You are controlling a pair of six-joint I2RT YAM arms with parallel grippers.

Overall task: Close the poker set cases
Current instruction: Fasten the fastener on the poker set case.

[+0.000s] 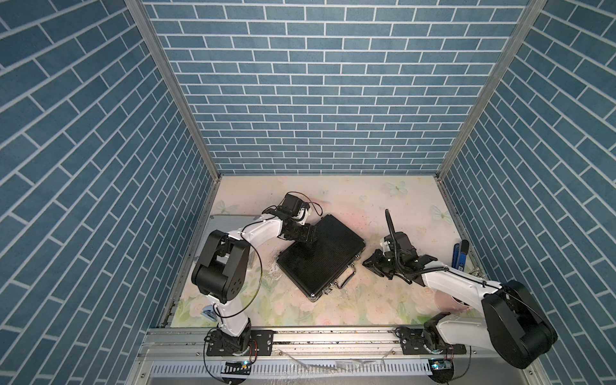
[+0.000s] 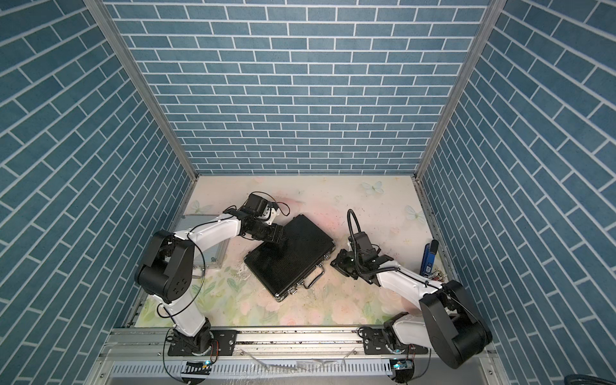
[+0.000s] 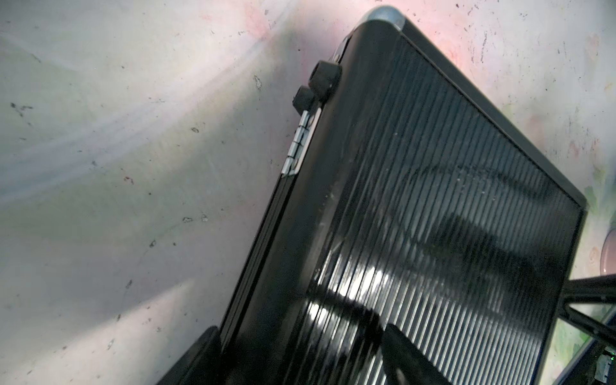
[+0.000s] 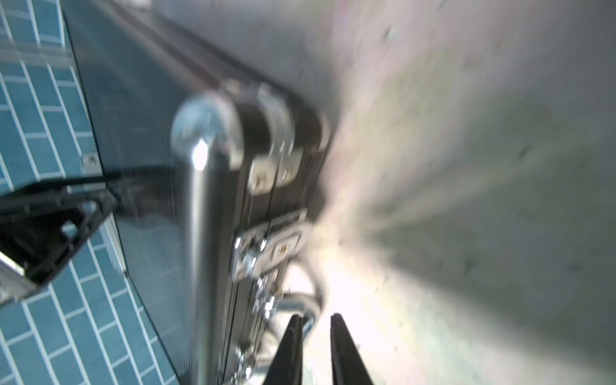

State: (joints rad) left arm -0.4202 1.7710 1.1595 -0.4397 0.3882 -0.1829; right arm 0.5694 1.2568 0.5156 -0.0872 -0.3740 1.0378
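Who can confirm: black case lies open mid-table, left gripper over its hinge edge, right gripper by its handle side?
Not open: the black case lies shut, per the left wrist view. Rest holds: left gripper over its hinge edge, right gripper by its handle side.

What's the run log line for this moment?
black poker case: closed | left gripper: open over hinge edge | right gripper: slightly open, empty, by handle | silver poker case: partly under left arm

Top views bright and sharp — right wrist view blurred; left wrist view shows glare on the black case (image 3: 353, 283).
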